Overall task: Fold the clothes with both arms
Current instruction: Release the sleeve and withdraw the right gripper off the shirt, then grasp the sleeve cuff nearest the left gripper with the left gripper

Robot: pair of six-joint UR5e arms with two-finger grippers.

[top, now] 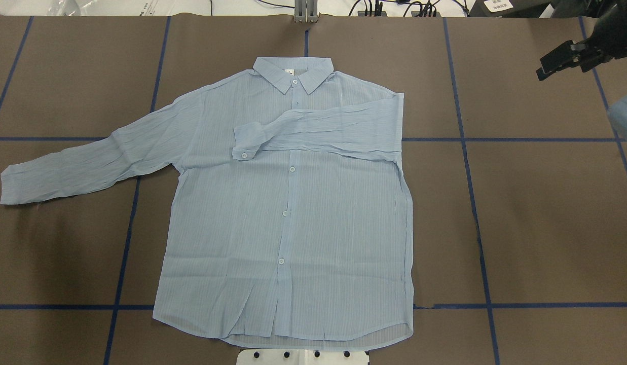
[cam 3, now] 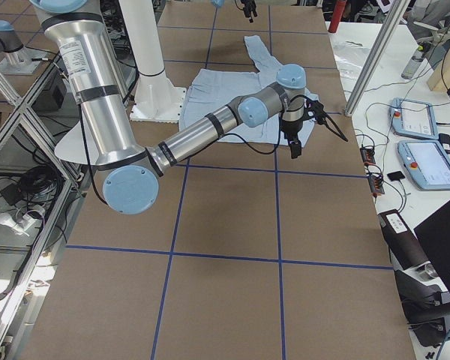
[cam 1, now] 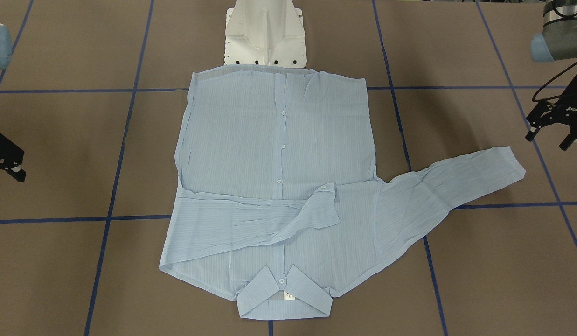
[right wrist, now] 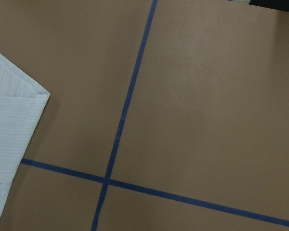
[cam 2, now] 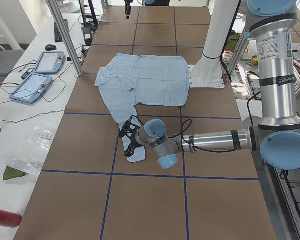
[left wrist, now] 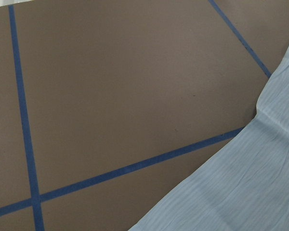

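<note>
The light blue striped shirt [top: 288,228] lies flat on the brown table, buttoned front up, with its collar [top: 293,76] on the side away from the robot's base. One sleeve [top: 333,129] is folded across the chest. The other sleeve [top: 80,162] lies spread out to the robot's left. My left gripper [cam 1: 548,141] is open and empty, hovering just beyond that sleeve's cuff [cam 1: 512,163]; the left wrist view shows only a sleeve edge [left wrist: 250,183]. My right gripper [top: 559,65] looks open and empty, well off the shirt's folded side. It is cut off at the edge of the front view [cam 1: 10,165].
The white pedestal base [cam 1: 265,32] stands at the shirt's hem. Blue tape lines [top: 470,177] grid the table. Beyond the table's far edge are two tablets [cam 2: 42,62], cables and an aluminium post [cam 2: 65,35].
</note>
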